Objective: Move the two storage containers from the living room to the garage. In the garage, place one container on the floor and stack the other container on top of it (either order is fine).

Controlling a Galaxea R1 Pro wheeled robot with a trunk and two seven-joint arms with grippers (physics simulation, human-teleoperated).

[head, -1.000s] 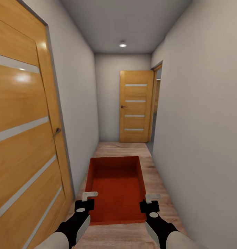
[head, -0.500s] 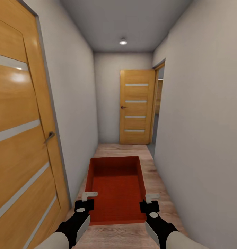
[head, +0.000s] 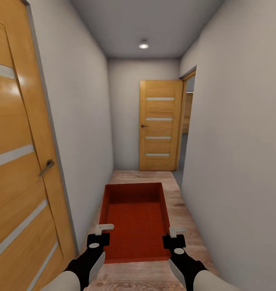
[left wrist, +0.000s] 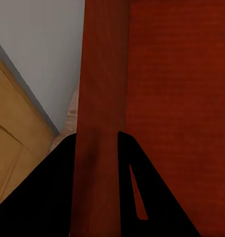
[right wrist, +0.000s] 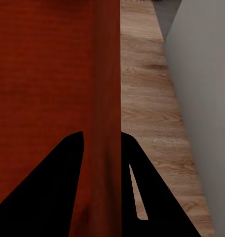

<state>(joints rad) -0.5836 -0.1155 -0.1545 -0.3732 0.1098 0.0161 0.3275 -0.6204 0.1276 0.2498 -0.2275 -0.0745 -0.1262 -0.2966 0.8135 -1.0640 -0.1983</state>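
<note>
At far left stands a closed wooden door [head: 17, 169] with pale glass strips and a lever handle; beside it runs a plain grey wall. Next comes our left gripper [head: 98, 234], its fingers [left wrist: 68, 197] clamped on the left side wall of the storage container [head: 134, 220], one finger outside and one inside, as the left wrist view shows. The orange-red bin hangs between our two arms above the light wood-plank floor [head: 182, 210] of a narrow hallway, open top up, nothing inside it. We judge it light and stiff: the thin straight walls show no bowing under the pinch, so the walls near the close end serve well as holds. The smooth sides could slip, we think, so an even squeeze on both sides matters, and the bin should stay level. Our right gripper [head: 174, 234] pinches the right side wall in the same way, fingers [right wrist: 157, 197] astride it. Farther ahead a second wooden door [head: 159, 125] closes the corridor, and just right of it an open doorway [head: 187, 121] breaks the right wall.
</note>
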